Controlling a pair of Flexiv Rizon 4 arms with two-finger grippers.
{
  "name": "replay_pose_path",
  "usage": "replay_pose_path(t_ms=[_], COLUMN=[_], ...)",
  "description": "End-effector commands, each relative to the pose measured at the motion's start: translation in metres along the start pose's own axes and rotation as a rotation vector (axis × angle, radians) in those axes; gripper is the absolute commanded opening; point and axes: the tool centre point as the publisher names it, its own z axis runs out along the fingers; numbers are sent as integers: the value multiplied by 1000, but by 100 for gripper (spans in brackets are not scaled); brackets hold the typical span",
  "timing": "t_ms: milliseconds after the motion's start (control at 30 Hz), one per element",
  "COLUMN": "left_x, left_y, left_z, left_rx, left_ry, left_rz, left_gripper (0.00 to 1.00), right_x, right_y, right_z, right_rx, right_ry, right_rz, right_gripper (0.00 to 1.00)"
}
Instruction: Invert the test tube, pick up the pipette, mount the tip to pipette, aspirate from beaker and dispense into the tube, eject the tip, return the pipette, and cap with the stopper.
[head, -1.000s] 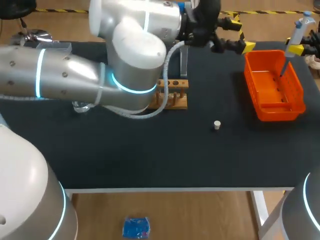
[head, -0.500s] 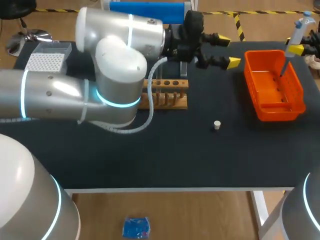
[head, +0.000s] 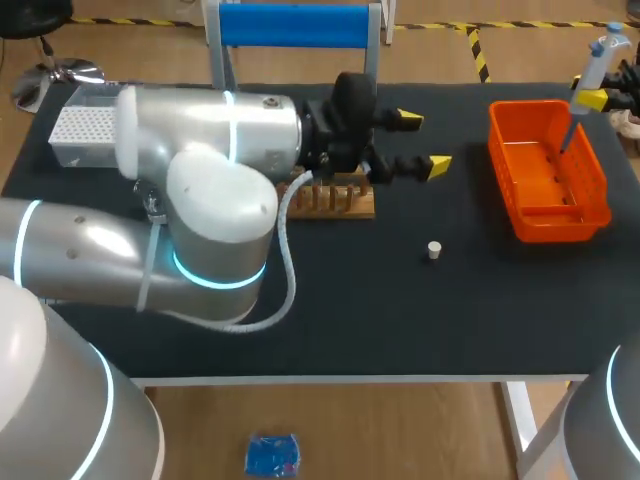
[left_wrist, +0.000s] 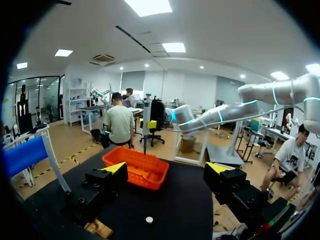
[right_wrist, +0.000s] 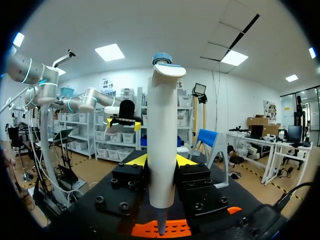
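My left arm (head: 200, 200) sits right over the wooden rack (head: 345, 200) in the head view, so only the rack's right end pokes out. The tip box (head: 78, 125) is half buried behind the arm too. The right claw (head: 596, 98) is mostly chopped off by the edge there, just a yellow bit showing beside the pipette (head: 591, 72). Can't tell if there's a tip on its end, way too small. In the right wrist view the orange basket (right_wrist: 175, 229) is mostly hidden under the claw. The stopper (head: 434, 250) is just a pale dot on the bench (head: 400, 310).
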Motion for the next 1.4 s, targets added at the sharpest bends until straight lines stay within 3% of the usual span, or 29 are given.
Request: replay_pose_path(t_ms=[33,500,900,1400], left_x=[-2,-25,-20,-18], left_y=[9,17,8,7], left_z=[-11,-37,-53,-55], left_rx=[343,391,419,401], left_ry=[5,6,-1,-11], left_rz=[4,30,97,93], left_gripper=[100,100,100,100], right_x=[0,0,0,0], right_y=[1,1,1,1], right_z=[0,0,0,0], right_rx=[4,4,4,4], right_ry=[1,1,1,1], right_rz=[1,1,1,1], right_gripper=[0,0,0,0])
